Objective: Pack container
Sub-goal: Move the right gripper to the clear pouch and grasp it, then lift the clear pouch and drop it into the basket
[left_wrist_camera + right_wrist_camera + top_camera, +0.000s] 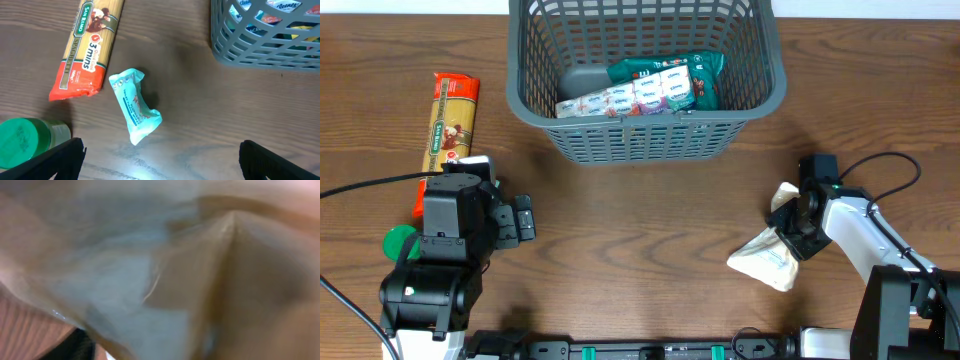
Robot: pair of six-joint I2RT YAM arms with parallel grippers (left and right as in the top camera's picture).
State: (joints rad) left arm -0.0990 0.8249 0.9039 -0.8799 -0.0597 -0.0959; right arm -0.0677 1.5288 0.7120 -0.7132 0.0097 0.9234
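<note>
The container (645, 135), a dark grey lattice basket, stands at the table's far middle; its corner shows in the left wrist view (260, 50). It holds tissue packs (625, 98) and a green packet (705, 72). My right gripper (792, 228) is closing on the top of a cream paper bag (765, 260), which lies at the right front and fills the right wrist view (150, 270) as a blur. My left gripper (523, 218) is open and empty well above the table (162, 167). A small teal packet (135, 106) lies in front of it.
A long pasta packet (452, 120) lies left of the basket and also shows in the left wrist view (89, 47). A green-lidded jar (398, 242) stands by the left arm, at the lower left of the left wrist view (22, 142).
</note>
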